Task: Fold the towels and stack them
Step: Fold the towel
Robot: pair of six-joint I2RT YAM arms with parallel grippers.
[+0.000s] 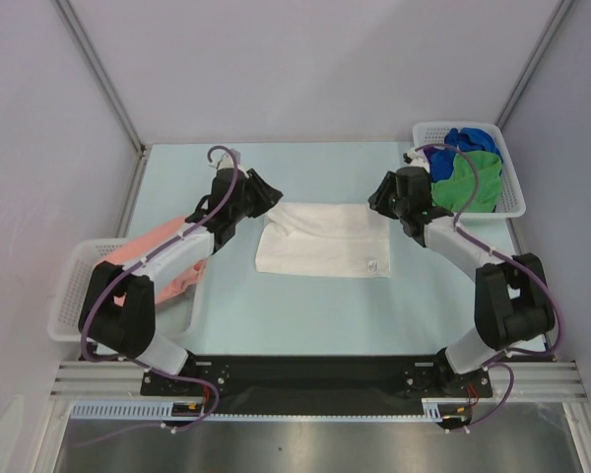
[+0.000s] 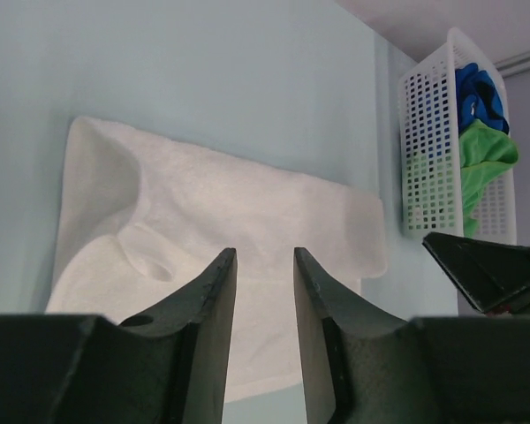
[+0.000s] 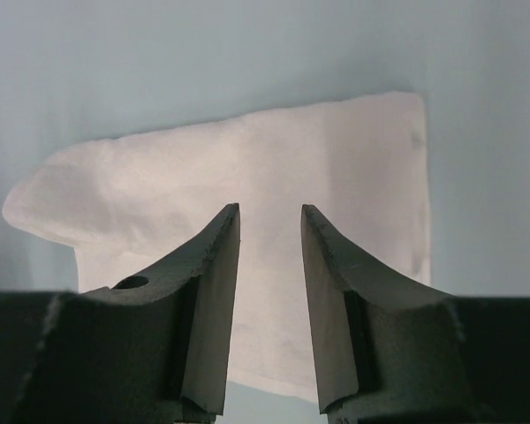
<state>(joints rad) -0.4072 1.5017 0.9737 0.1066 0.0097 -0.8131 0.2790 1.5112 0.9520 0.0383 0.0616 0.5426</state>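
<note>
**A:** Where does the white towel [image 1: 323, 241] lie, measured from the left tool [image 1: 266, 194]?

**B:** Just under and ahead of it. The towel is spread on the bench [image 1: 305, 315] between the two tools. The left tool hangs over one far corner, and the cloth there is rumpled into a raised fold.

**A:** Is that tool gripping the fold?

**B:** No. In the left wrist view its two fingers stand apart with a narrow gap, and only towel shows beyond the gap. Nothing is pinched.

**A:** And the right tool [image 1: 379, 197]?

**B:** It sits over the opposite far corner. Its fingers are parted as well and hold nothing. From its own camera, the towel runs out past the fingertips on both sides and lies flatter here.

**A:** Can you see a tag?

**B:** A small corner tag [image 1: 371, 263] sits on the towel's corner nearest the arm bases, on the right tool's side.

**A:** Where are the other towels?

**B:** Beyond the right tool on its outer side, the right basket [image 1: 512, 187] holds a blue towel [image 1: 470, 141] with a green towel [image 1: 470, 182] bunched against it. Behind the left tool and beside its arm, a pink towel [image 1: 163, 256] lies in the left basket [image 1: 69, 296]. The arm covers part of it.

**A:** Is either tool touching those?

**B:** No. The left tool is well apart from the pink towel, and the right tool is close beside the blue and green towels but not gripping them.
</note>
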